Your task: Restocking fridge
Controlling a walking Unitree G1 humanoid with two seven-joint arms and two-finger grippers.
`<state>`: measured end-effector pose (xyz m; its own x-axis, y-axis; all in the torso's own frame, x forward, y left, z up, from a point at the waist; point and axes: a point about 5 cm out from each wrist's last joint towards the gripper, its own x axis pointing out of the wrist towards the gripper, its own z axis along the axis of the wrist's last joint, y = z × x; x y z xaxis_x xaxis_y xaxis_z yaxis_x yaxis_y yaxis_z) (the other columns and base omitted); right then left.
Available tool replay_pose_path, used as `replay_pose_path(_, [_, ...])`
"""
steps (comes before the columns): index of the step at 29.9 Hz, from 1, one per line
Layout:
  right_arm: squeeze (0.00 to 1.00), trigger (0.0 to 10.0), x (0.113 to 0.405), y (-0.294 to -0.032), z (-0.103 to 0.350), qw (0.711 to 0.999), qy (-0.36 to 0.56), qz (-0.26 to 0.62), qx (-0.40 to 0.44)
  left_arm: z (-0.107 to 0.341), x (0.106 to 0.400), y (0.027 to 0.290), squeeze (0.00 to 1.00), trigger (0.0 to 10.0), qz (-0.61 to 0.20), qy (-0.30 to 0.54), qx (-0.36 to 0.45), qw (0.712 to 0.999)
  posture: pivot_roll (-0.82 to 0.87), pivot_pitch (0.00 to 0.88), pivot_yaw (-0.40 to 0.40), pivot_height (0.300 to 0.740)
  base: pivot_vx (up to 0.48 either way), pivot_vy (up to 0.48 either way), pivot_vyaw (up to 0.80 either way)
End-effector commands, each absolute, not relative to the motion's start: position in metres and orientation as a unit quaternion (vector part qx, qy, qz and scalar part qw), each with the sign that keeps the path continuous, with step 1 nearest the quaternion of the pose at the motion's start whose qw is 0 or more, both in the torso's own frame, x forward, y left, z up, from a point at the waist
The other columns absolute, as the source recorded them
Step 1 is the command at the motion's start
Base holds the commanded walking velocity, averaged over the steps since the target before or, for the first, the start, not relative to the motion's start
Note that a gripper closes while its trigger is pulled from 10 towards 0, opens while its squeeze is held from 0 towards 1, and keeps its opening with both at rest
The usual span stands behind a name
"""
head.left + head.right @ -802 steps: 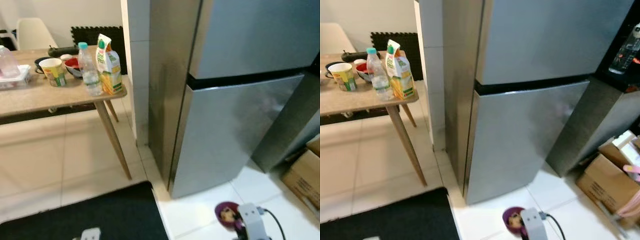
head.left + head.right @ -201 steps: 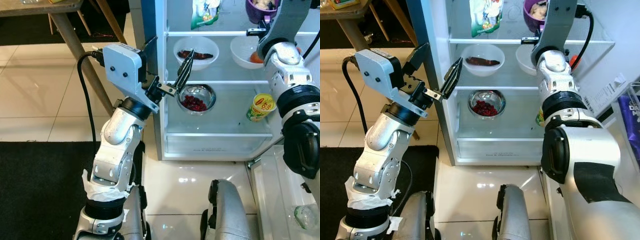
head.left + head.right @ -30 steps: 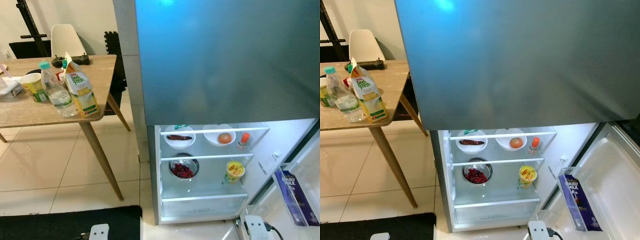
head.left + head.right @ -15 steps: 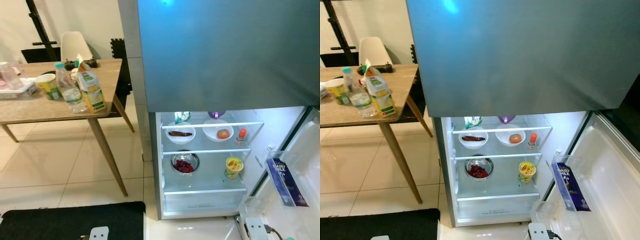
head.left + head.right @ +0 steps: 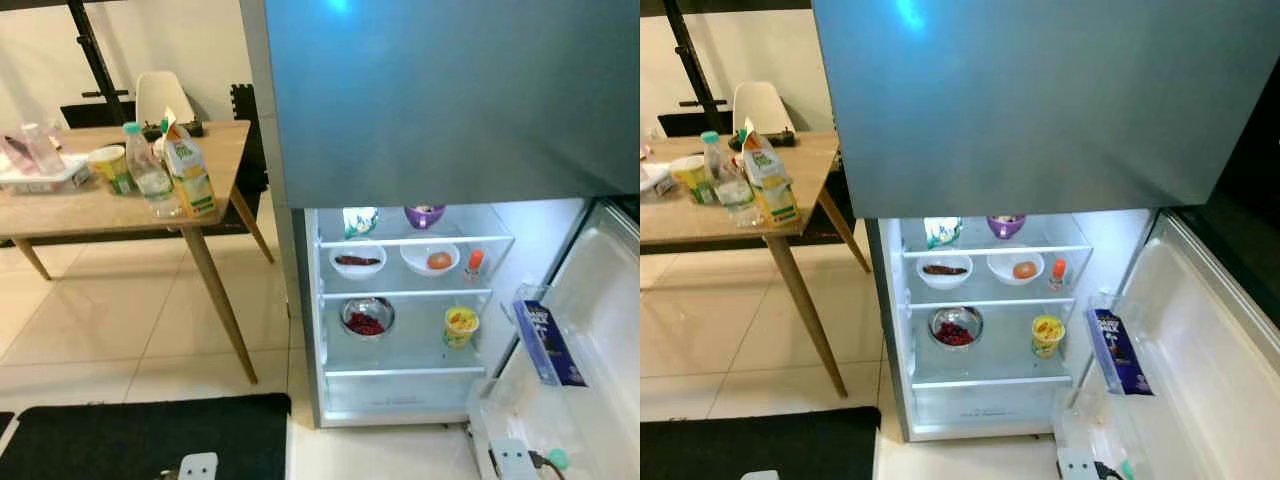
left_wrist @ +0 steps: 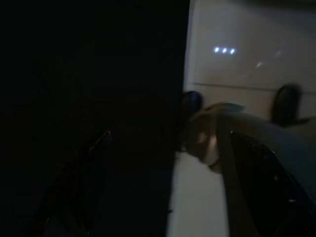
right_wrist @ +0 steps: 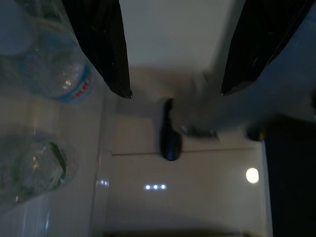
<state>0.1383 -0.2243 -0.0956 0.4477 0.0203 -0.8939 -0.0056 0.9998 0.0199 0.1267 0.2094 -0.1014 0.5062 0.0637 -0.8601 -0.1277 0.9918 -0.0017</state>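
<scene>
1. At the centre of the left eye view stands the fridge (image 5: 450,110), its lower door (image 5: 600,340) swung open to the right and the lit compartment showing
2. On the top shelf, at mid frame, sit a green packet (image 5: 359,220) and a purple bowl (image 5: 424,215)
3. On the shelf below, a white bowl (image 5: 356,260) with something dark in it, a white bowl with an orange item (image 5: 431,258) and a small red-capped bottle (image 5: 475,261) stand in a row
4. Lower still, a steel bowl of red fruit (image 5: 366,317) is on the left and a yellow cup (image 5: 460,326) on the right, well apart
5. In the door rack at right frame leans a blue chocolate box (image 5: 547,342)
6. At upper left, the wooden table (image 5: 110,205) holds a juice carton (image 5: 189,175) just beside a water bottle (image 5: 149,172), a printed cup (image 5: 111,168) and a tray (image 5: 40,178)
7. The right gripper (image 7: 175,91) hangs over the pale floor with its black fingers (image 7: 106,47) spread apart, clear bottles (image 7: 47,64) at the left of the wrist frame
8. The left wrist view is dark; whether the left gripper is spread or closed I cannot tell
</scene>
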Motion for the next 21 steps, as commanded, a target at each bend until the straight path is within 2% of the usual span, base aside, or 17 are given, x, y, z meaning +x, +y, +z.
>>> replay_pose_path(1, [0.0,10.0,0.1495,-0.2253,-0.0913,0.859,0.513,0.008,0.003,-0.105,0.1172,0.2072,0.0,10.0,0.054,0.509,-0.033,0.858,-0.05,0.0,-0.03,0.74,-0.356,0.0,0.0])
replay_pose_path(21, [0.0,10.0,0.1474,-0.2255,-0.0919,0.858,0.514,0.005,0.009,-0.1051,0.1168,0.2068,0.0,10.0,0.054,0.51,-0.034,0.858,-0.06,0.0,-0.028,0.74,-0.359,0.0,0.0])
